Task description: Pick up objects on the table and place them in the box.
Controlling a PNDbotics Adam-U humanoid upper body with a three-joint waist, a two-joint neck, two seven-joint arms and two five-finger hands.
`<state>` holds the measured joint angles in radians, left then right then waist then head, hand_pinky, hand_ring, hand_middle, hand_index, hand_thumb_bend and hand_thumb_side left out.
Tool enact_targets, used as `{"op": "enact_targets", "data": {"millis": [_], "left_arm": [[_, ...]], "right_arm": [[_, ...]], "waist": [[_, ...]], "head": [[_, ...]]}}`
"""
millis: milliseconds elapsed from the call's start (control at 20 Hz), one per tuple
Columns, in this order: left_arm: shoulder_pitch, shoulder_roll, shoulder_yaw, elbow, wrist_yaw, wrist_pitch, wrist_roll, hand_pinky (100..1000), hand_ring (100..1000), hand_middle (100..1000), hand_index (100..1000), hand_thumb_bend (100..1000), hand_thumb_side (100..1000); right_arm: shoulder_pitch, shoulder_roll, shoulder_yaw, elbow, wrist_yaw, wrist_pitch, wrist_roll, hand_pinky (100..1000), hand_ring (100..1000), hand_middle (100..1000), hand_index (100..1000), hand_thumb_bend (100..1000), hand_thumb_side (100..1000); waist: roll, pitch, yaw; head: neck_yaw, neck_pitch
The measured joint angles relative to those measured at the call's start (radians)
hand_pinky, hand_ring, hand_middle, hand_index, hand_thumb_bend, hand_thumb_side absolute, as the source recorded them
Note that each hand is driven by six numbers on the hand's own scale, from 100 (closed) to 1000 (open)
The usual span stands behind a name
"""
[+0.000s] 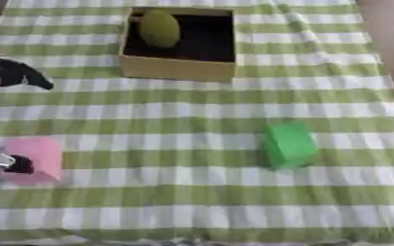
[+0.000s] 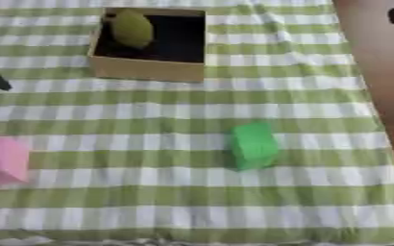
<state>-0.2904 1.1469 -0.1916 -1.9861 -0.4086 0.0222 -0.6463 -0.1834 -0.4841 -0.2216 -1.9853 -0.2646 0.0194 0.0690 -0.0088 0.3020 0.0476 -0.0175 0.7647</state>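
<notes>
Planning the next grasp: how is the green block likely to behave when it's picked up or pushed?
The green block has flat faces and sits squarely on the checked cloth, so it probably won't roll. It keeps crisp edges, so it is likely stiff, though it could be foam. Pushed, it may drag and bunch the cloth rather than slide freely.

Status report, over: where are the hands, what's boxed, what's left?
Left hand at pink block, left edge; grip unclear. Right hand unseen. Yellow-green object in box. Green block on cloth, nothing near it.
</notes>
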Motion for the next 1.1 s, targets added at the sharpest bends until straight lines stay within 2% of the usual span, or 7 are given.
{"op": "enact_targets", "data": {"millis": [400, 850, 1100], "left_arm": [[0.012, 0.004, -0.012, 0.000, -0.050, 0.017, -0.017, 927, 938, 856, 937, 827, 541], [0.017, -0.007, -0.050, 0.025, -0.095, 0.049, -0.020, 910, 867, 714, 902, 873, 549], [0.018, -0.026, -0.069, 0.060, -0.139, 0.057, -0.021, 911, 866, 715, 901, 898, 539]], "right_arm": [[0.000, 0.000, 0.000, 0.000, 0.000, 0.007, 0.002, 993, 823, 590, 846, 100, 570], [0.000, 0.004, 0.000, 0.000, 0.000, 0.014, 0.006, 994, 823, 589, 846, 100, 574], [0.000, 0.006, 0.000, 0.000, 0.001, 0.016, 0.006, 994, 823, 590, 846, 100, 575]], "waist": [[0.000, 0.000, -0.006], [0.000, 0.000, -0.015], [0.000, 0.000, -0.018]], "head": [[0.009, 0.000], [0.027, 0.000], [0.034, 0.000]]}}
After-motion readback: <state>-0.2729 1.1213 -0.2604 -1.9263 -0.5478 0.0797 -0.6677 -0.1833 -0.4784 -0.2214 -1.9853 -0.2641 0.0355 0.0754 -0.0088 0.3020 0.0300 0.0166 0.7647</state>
